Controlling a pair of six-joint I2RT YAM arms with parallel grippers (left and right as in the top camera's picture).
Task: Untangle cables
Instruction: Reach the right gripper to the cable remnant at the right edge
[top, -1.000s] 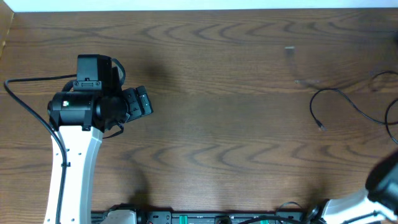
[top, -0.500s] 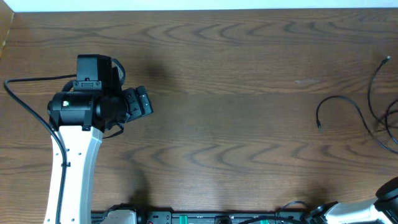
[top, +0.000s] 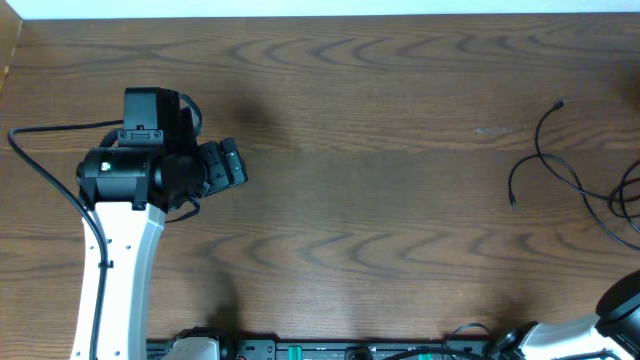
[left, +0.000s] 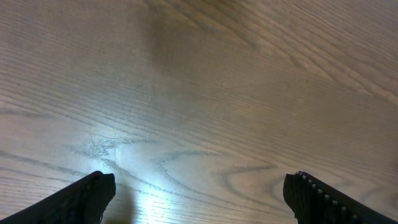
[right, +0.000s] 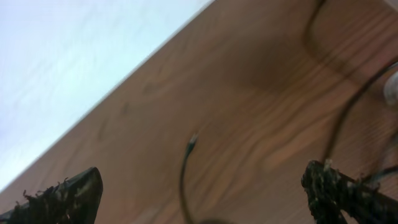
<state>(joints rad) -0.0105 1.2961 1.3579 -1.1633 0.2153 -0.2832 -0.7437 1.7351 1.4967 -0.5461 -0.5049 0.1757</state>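
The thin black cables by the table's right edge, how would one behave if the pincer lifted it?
Probably floppy: the cables lie in loose, wandering curves, so a lifted strand would likely droop on both sides. Likely very light, being so thin. The strands seem to cross at far right, so one may drag its neighbours.

Left gripper (left: 199, 190) jaws wide apart, right gripper (right: 199, 186) likewise spread, right arm (top: 622, 305) apparently low at frame corner.

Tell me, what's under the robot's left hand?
Only bare wooden table shows below the open left gripper, in its wrist camera. The cables lie far away by the right edge. The wood right beneath each fingertip is covered, so I can't see it.
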